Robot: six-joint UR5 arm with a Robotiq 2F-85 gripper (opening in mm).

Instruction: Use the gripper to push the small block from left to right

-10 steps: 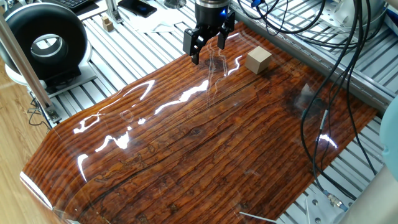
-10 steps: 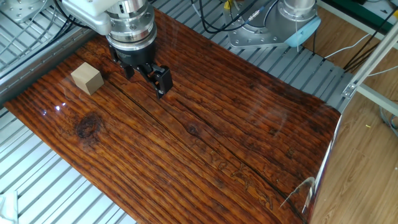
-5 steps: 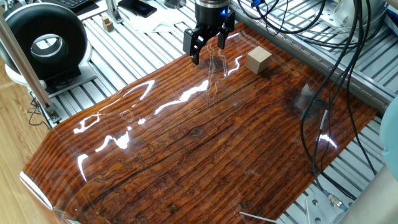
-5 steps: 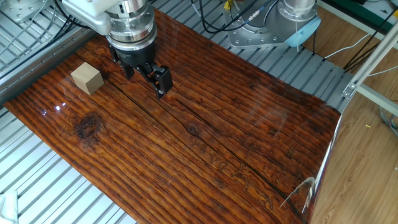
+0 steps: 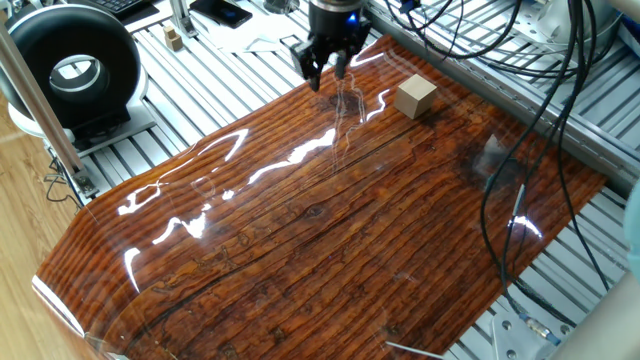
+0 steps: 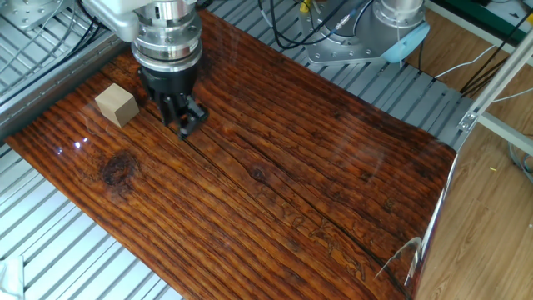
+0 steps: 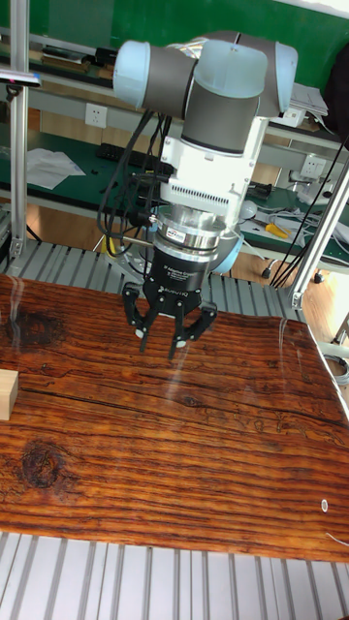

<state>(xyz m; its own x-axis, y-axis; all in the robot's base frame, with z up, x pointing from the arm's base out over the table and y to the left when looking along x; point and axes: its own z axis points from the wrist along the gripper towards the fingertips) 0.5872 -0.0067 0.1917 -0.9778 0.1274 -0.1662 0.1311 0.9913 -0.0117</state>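
The small block is a plain tan wooden cube on the glossy dark wood tabletop, near its far edge. It also shows in the other fixed view and, cut off, at the left edge of the tall view. My gripper hangs well above the board beside the block with a gap between them, touching nothing. Its black fingers are closing and hold nothing. In the other fixed view the gripper is to the right of the block, and in the tall view the gripper is well right of it.
A black ring-shaped device stands off the board's left corner beside a metal post. Black cables hang over the right side. A tiny wooden block lies on the slatted frame at the back. The arm's base is bolted beyond the board.
The gripper has drawn its fingers closer together and shifted a little toward the block's side. The block has not moved.
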